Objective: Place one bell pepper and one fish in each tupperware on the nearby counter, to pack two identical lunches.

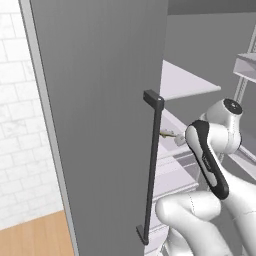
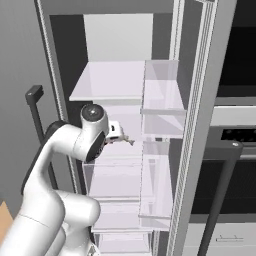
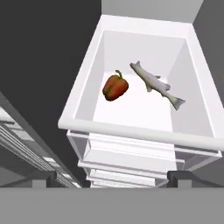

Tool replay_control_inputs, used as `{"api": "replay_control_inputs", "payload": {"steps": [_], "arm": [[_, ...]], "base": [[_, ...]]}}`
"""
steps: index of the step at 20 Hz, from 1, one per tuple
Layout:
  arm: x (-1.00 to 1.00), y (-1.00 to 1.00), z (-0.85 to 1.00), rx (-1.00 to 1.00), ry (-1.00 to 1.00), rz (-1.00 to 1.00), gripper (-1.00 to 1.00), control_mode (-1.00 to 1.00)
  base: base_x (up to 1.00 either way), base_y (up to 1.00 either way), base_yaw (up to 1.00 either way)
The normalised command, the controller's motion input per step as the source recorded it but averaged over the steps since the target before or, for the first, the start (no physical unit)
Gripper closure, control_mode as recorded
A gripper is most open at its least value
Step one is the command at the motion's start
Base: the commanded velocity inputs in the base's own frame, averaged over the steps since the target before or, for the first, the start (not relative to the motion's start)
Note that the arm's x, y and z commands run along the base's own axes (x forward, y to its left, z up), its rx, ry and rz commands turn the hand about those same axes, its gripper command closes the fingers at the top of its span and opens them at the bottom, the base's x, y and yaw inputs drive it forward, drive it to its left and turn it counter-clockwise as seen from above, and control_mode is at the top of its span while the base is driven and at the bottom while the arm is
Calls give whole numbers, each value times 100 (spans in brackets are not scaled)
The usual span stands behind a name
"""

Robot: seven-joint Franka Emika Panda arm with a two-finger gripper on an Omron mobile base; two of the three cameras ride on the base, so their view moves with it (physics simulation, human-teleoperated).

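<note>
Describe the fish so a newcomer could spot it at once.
Look inside the open fridge, into the white bin below the end effector. The fish lies on its floor: long, slim, silvery grey, lying diagonally, unlike the squat red bell pepper beside it.

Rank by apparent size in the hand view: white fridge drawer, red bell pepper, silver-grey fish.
1. White open-topped fridge drawer, far the largest; it holds the other two.
2. Silver-grey fish, longest of the two items, lying diagonally.
3. Red bell pepper, shorter but rounder; both lie on the drawer floor, so nearness barely skews this.
</note>
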Motion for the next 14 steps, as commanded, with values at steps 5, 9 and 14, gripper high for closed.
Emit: {"api": "replay_control_inputs", "payload": {"steps": [5,9,14], "arm": [[43,-2,-19,0,-7,1,-100,-100],[63,1,-30,-2,-1,0,-100,-100],[67,1,-27,-5,12,0,-100,-100]], "base": [[0,0,0],[0,0,0],[0,0,0]]}}
